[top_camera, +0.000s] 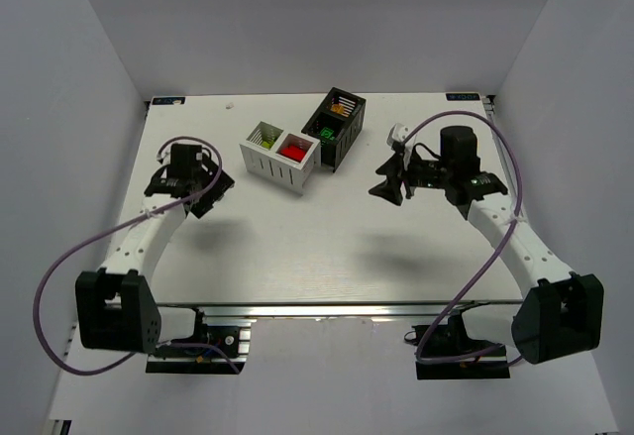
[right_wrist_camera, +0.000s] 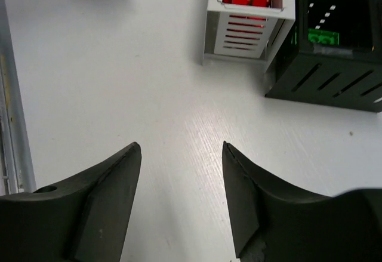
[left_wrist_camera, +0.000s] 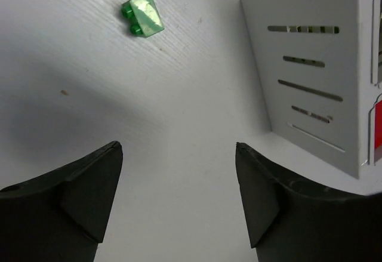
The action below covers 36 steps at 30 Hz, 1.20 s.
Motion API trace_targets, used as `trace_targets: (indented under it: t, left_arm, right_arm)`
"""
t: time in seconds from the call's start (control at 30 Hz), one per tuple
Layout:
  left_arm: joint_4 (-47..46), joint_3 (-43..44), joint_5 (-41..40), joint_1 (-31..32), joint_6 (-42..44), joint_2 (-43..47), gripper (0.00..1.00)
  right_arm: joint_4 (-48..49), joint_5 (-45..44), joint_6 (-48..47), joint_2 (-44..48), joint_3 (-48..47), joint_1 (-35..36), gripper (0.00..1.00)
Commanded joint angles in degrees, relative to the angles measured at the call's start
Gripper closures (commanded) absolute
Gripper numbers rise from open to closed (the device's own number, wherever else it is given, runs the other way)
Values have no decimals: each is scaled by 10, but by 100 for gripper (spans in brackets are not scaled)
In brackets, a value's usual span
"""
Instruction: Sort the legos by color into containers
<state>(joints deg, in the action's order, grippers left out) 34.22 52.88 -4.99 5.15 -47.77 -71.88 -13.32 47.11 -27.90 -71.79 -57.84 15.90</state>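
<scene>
Legos are for the most part already sorted. Red ones (top_camera: 295, 148) sit in the right compartment of the white container (top_camera: 277, 173), and lime ones (top_camera: 264, 139) in its left compartment. In the black container (top_camera: 350, 138), just to the right of the white one and touching or nearly touching it, orange-yellow pieces (top_camera: 343, 108) show in the far compartment. The right wrist view catches a dark green brick (right_wrist_camera: 323, 37) in the near compartment.

What is left, as far as the pictures show, is one loose green lego (left_wrist_camera: 143, 15). It lies on its side on the tabletop (top_camera: 297, 247) with its studs pointing sideways. It is ahead of the left jaws and off to their left, well apart from the white container's slatted wall. In the top view the left gripper hides it. Whether any other brick lies out of sight behind a container cannot be told.

The left jaws stand spread wide and hold nothing, well above the tabletop to the left of the white container. The right jaws are likewise spread and empty, hovering to the right of the black container and facing both boxes.

By my judgement the task is near its end. The loose brick falls to the left arm, which is nearer. Its shade looks closer to the green in the black container than to the lime, though the glare on it makes that uncertain. Since it lies on its side, the pinch would best go across its flat faces.
</scene>
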Motion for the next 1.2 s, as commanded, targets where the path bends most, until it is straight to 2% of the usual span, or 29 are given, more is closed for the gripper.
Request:
trace_targets:
  t: [0.0,0.33,0.43,1.0,1.17]
  left_arm:
    - [32,65,22,-5,29,-52,13]
    - [59,190,-9,-17,75,-211,12]
    - [75,215,-26,-19,79,-248,15]
    - [72,269,-51,-44,79,-367,29]
    - [67,278,-51,-50,80,-385,38]
  right_arm:
    - [31,-8,12,36,27,-8,37]
    - [58,-9,35,47,62,-25,36]
    - [64,-11,39,44,63,-28,36]
    - [70,-12,50,31,62,-52,36]
    - [69,-12,50,30,58,-55,37]
